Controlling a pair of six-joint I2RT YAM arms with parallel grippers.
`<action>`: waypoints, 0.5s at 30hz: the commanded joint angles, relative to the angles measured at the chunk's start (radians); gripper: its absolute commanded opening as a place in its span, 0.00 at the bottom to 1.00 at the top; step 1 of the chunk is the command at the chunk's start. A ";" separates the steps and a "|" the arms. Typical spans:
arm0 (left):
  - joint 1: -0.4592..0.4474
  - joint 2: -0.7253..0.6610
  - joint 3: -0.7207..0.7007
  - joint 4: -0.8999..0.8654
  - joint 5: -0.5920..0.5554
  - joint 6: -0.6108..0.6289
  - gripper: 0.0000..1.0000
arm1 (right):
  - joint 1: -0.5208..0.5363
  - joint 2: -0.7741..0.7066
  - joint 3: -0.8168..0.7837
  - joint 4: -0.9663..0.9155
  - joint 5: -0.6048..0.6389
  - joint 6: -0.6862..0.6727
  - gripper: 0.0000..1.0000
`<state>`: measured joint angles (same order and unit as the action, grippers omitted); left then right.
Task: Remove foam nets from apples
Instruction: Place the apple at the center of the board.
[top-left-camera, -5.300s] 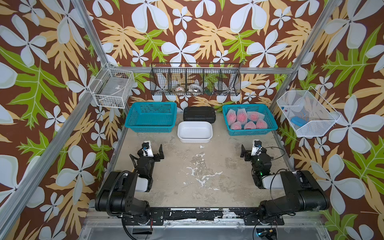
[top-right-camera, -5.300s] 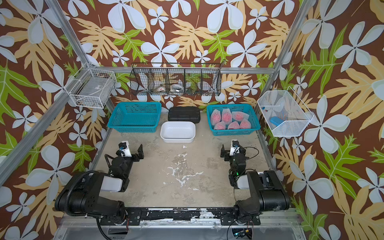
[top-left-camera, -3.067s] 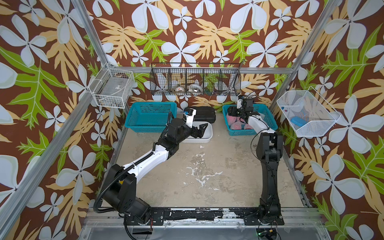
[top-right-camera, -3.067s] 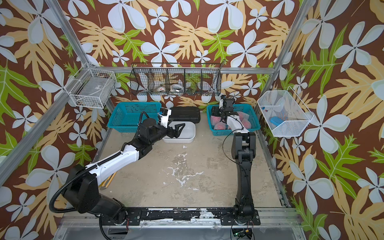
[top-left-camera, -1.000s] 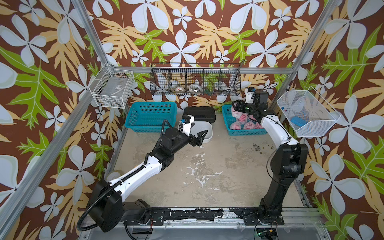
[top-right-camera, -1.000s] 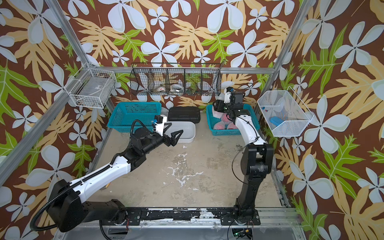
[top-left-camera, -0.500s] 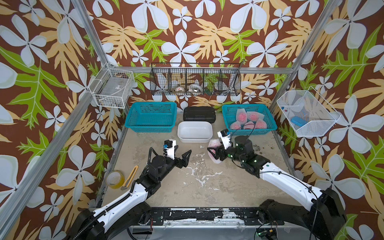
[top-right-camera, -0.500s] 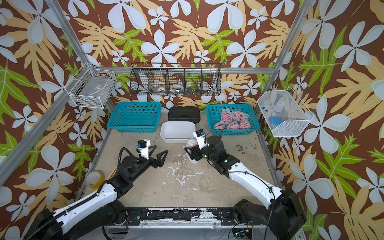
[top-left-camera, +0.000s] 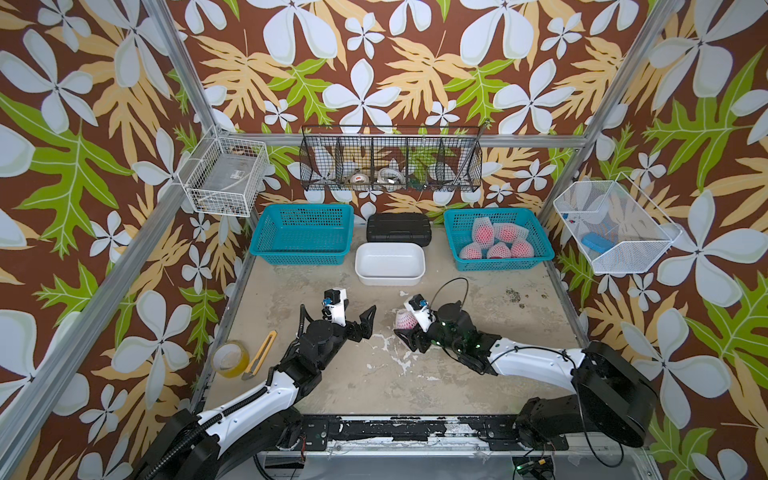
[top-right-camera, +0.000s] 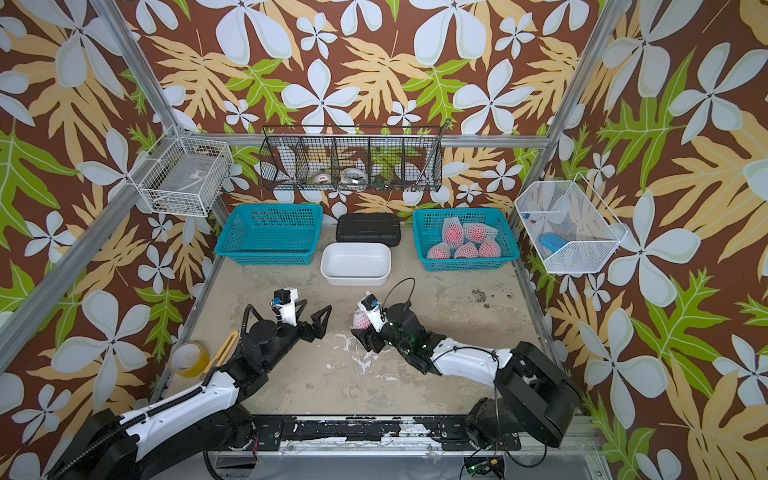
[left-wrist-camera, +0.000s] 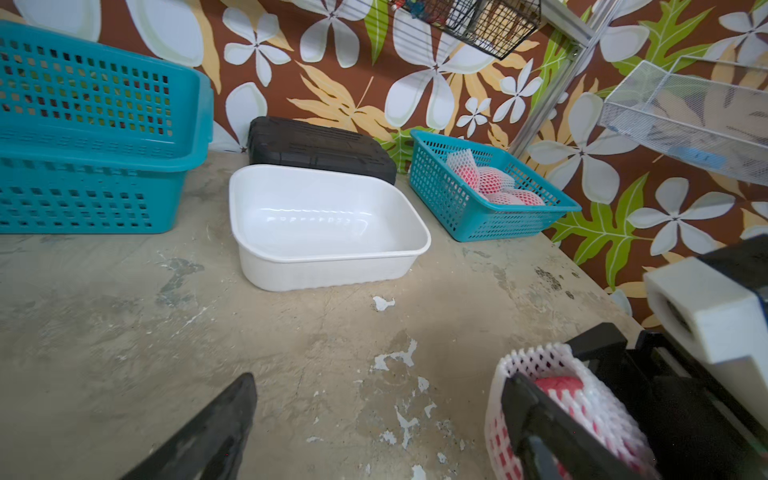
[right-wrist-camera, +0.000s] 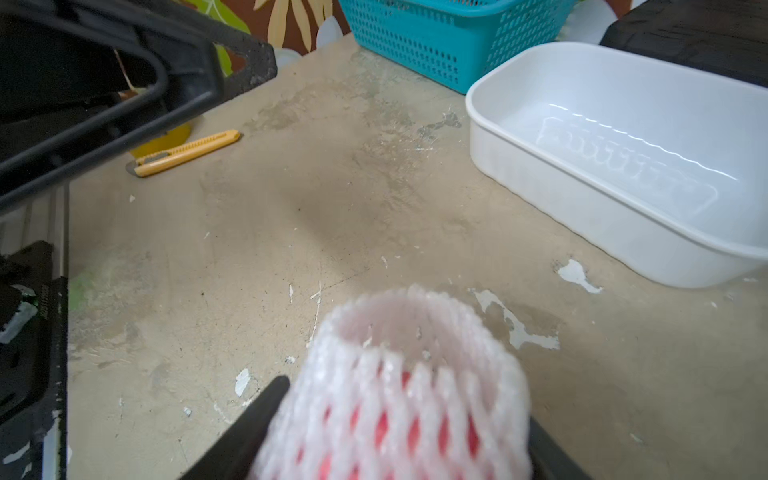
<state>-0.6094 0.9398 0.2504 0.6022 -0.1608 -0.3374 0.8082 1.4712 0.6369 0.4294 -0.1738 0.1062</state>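
So — right gripper (top-left-camera: 405, 328) clamps apple (left-wrist-camera: 557, 384) through foam net (right-wrist-camera: 399, 365); soft, stretchy — left gripper (top-right-camera: 314, 312), spread wide, should pinch its free rim.

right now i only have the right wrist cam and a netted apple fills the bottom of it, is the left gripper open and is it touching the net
Observer: The left gripper is open, jaws spread wide, aimed at the netted apple but apart from it in both top views.
Operator: how many netted ones are in the far basket
Observer: Five netted apples sit in the right teal basket.
Operator: and the other teal basket, i only see its side
Observer: The left teal basket has nothing in it.
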 joint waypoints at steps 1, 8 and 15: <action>0.008 -0.004 -0.005 0.014 -0.065 0.010 0.95 | 0.003 0.074 0.080 -0.126 0.061 -0.051 0.72; 0.017 -0.013 -0.020 0.001 -0.111 0.009 0.95 | 0.006 0.229 0.222 -0.305 0.081 -0.028 0.72; 0.030 -0.030 -0.028 -0.001 -0.107 0.010 0.95 | 0.006 0.283 0.297 -0.389 0.042 -0.037 0.83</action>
<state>-0.5838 0.9142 0.2230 0.6014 -0.2546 -0.3340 0.8135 1.7439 0.9058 0.1051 -0.1097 0.0757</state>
